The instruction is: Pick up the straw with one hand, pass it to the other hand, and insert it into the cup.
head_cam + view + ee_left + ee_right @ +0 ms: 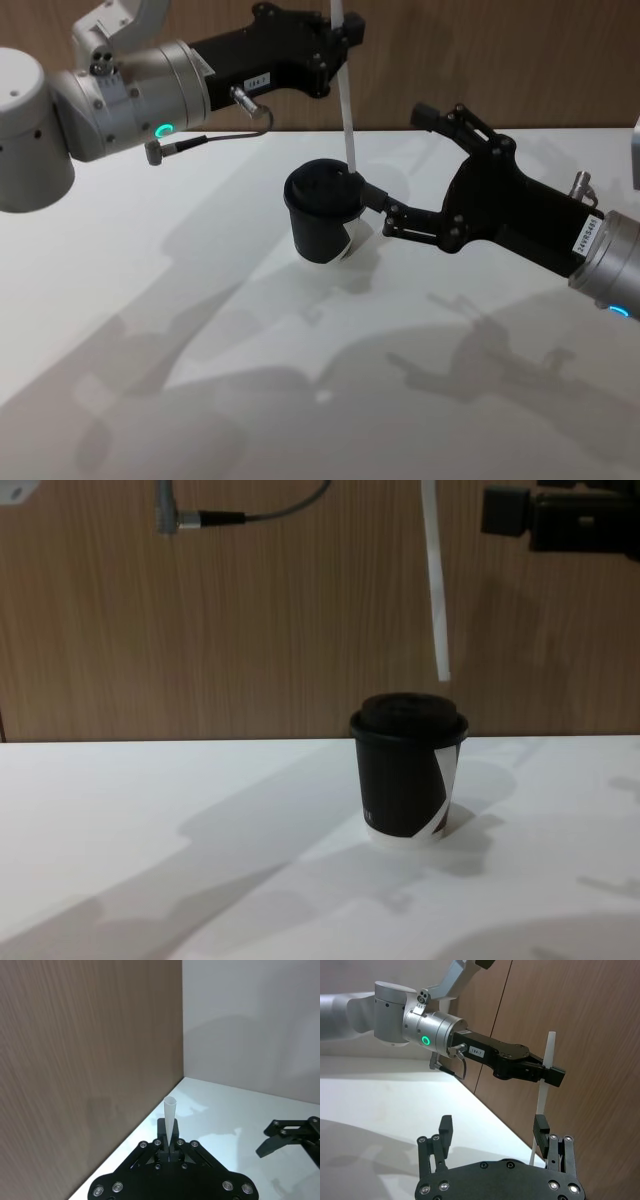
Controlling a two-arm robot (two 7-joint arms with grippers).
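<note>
- The straw [435, 590] is held nearly upright above the cup [405, 780]. In the chest view its lower end is seen clear of the lid [410, 715], over the lid's right part, with a gap of air between them.
- The straw's upper part is pinched in the closed left hand [345, 35], high above the cup and a little behind it. A short length of straw is seen past the fingertips in the left wrist view.
- The right hand [398, 155] is spread wide open to the right of the cup.
- In the head view, one of its fingers is seen against the cup's upper right side. Whether it touches cannot be told. The other finger is set farther back and well apart.
- In the right wrist view the straw is seen running just beside one of the open fingers [541, 1132], with nothing clamped between them.
- Open room is left to the left of the cup and in front of it.
- The tabletop [150, 300] is plain white and crossed by soft shadows of the arms. The cup is stood upright on it, lid on, with its white stripe turned front-right.
- A wood-grain wall [250, 630] is seen close behind the cup.
- A grey cable [185, 145] with a metal plug is hung from the left arm, up and left of the cup.
</note>
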